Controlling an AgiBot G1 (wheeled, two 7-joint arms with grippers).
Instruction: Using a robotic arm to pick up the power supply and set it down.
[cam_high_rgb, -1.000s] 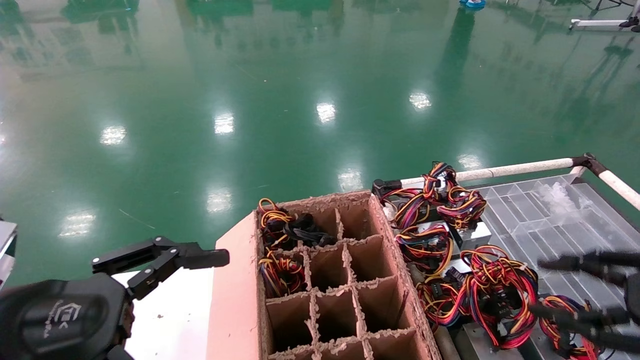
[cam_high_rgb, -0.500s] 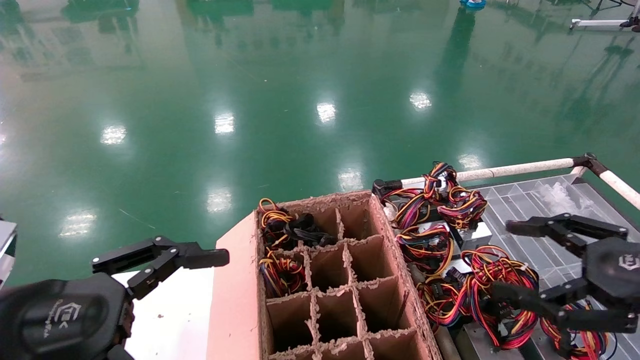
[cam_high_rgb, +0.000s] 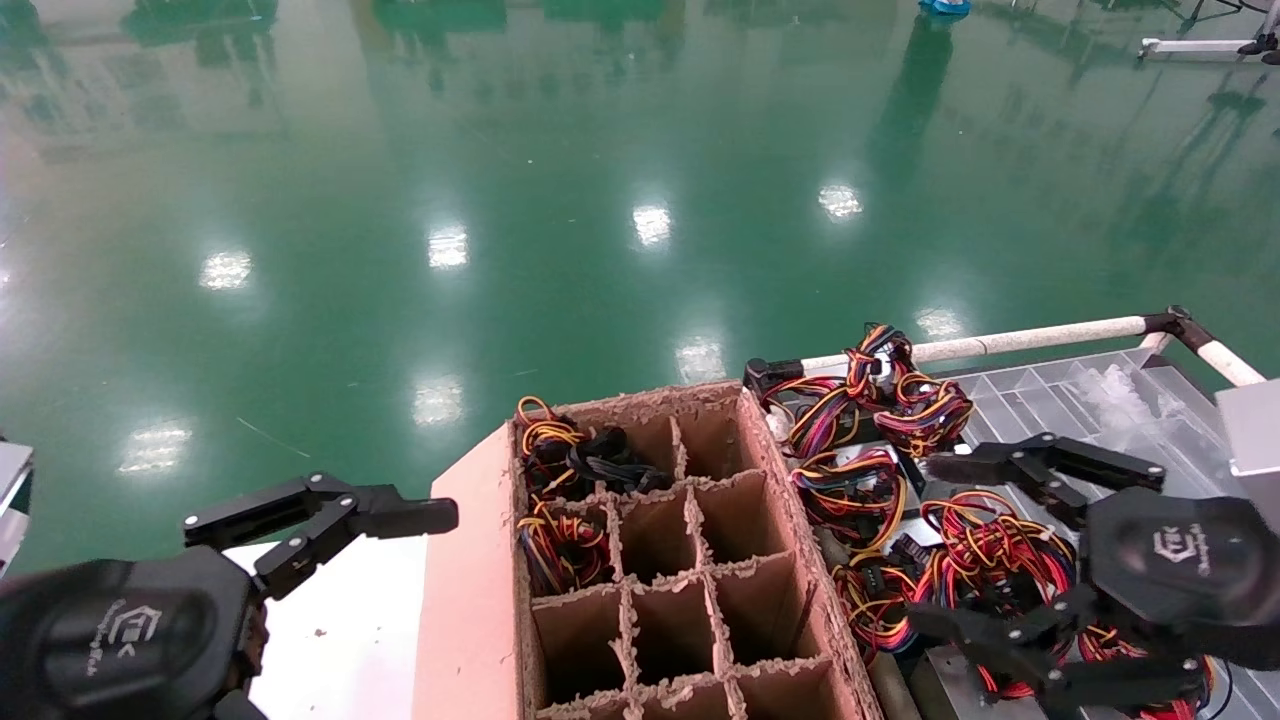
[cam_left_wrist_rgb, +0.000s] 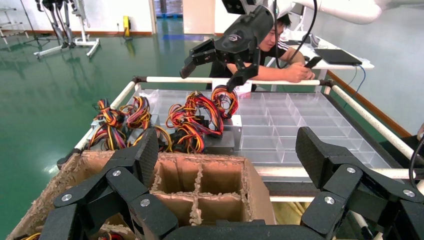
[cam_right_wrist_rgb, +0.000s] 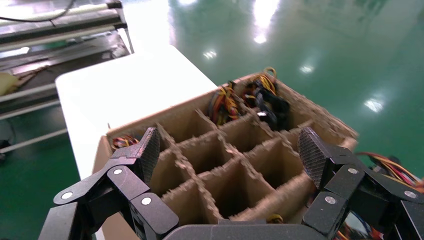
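Observation:
Several power supplies, silver-grey boxes with looped red, yellow, black and purple wires, lie on a clear tray (cam_high_rgb: 1100, 440) right of a cardboard divider box (cam_high_rgb: 470, 590). My right gripper (cam_high_rgb: 935, 545) hangs open over the nearest power supply (cam_high_rgb: 985, 545), one finger on either side of its wire loop, not touching it that I can see. From the left wrist view, that right gripper (cam_left_wrist_rgb: 210, 77) is above the power supply (cam_left_wrist_rgb: 192, 120). My left gripper (cam_high_rgb: 320, 515) stays open and empty, low at the left of the box. Each wrist view shows its own open jaws: left gripper (cam_left_wrist_rgb: 230, 155), right gripper (cam_right_wrist_rgb: 231, 152).
The divider box (cam_right_wrist_rgb: 200, 165) has yellow-orange wire bundles with black cables (cam_high_rgb: 570, 465) in its far-left cells. A white rail (cam_high_rgb: 1030, 338) borders the tray's far side. A white table (cam_high_rgb: 340, 630) lies beside the box. A person (cam_left_wrist_rgb: 280, 45) leans on a desk beyond the tray.
My right gripper has swung from the right edge leftward, toward the cardboard box, and now hangs over the wire bundles, opened wider. The left arm has not moved.

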